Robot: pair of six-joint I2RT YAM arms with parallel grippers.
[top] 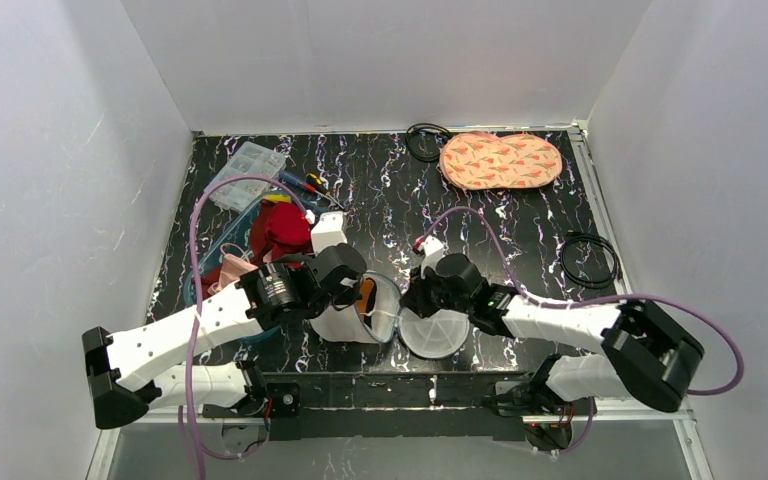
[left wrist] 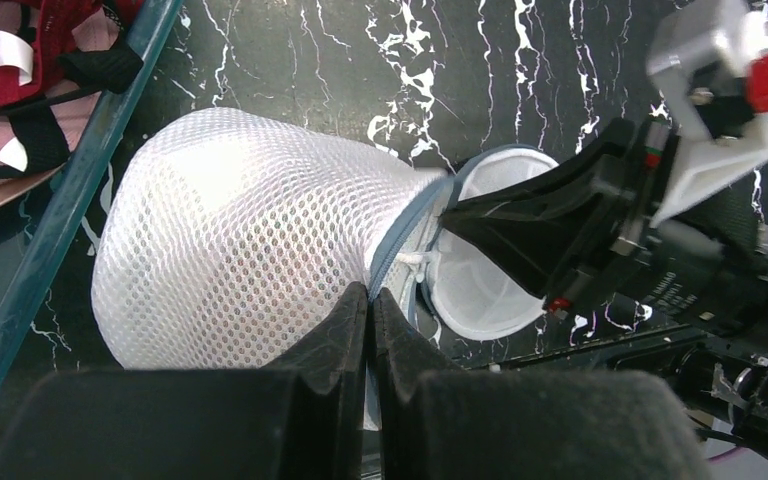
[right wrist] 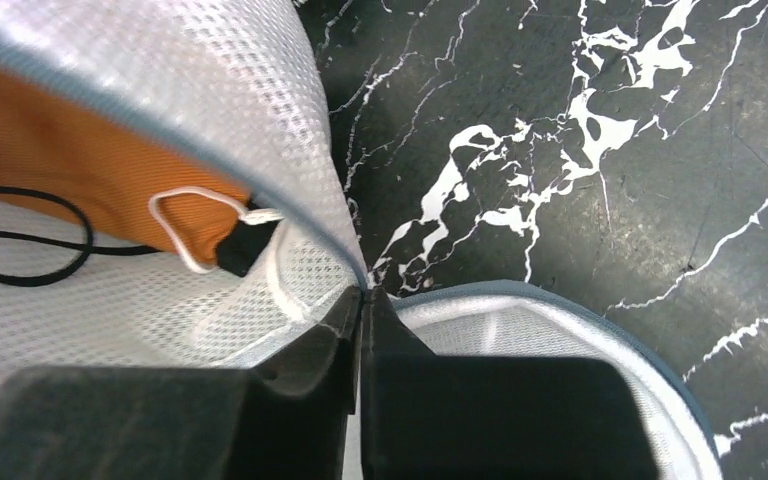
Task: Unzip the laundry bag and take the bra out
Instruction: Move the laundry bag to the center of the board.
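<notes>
The white mesh laundry bag lies on its side at the near edge, its round lid unzipped and flapped open to the right. In the left wrist view my left gripper is shut on the blue-grey zipper trim of the mesh body. My right gripper is shut where the bag's rim meets the lid. An orange bra with a black strap and a white loop shows inside the open mouth.
A teal bin with red clothes stands left of the bag. Behind it is a clear plastic box. A pink patterned pad lies at the back right, with black cables by the right wall.
</notes>
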